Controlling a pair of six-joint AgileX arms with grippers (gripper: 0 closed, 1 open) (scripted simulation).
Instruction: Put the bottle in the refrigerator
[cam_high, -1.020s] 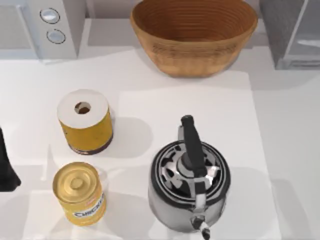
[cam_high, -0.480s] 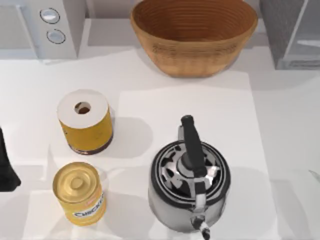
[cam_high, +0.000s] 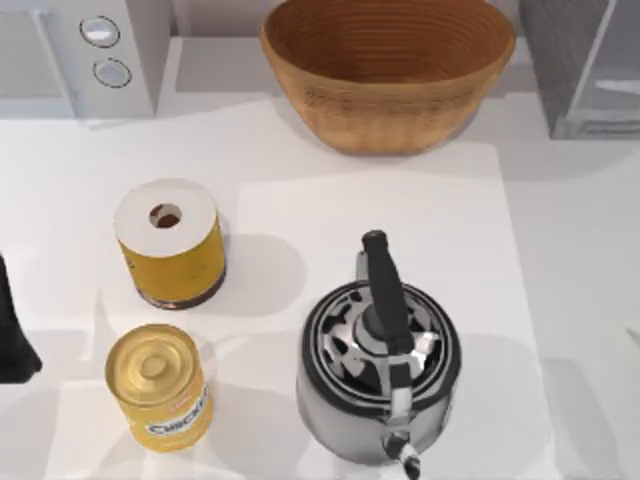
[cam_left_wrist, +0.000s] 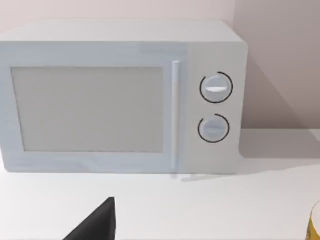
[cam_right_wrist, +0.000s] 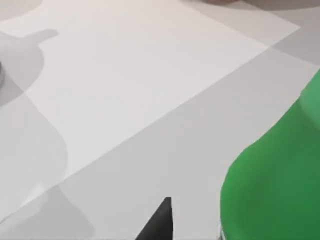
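Fingers' state unclear, right gripper beside green bottle; kettle, basket between.

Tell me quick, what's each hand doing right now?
Left hand: cannot be told, parked at the table's left edge.
Right hand: cannot be told, close beside the green bottle.

I am reading only one piece of lettering from here: dark capitals on a pale band around the side of the yellow tin with the gold lid, standing near the left front of the table in the top view. The band is showing "CHICK" before curving out of sight, so I cannot tell the rest of the word. The white appliance's two round knobs are carrying a plain bar each, with no numbers or words that I can make out.
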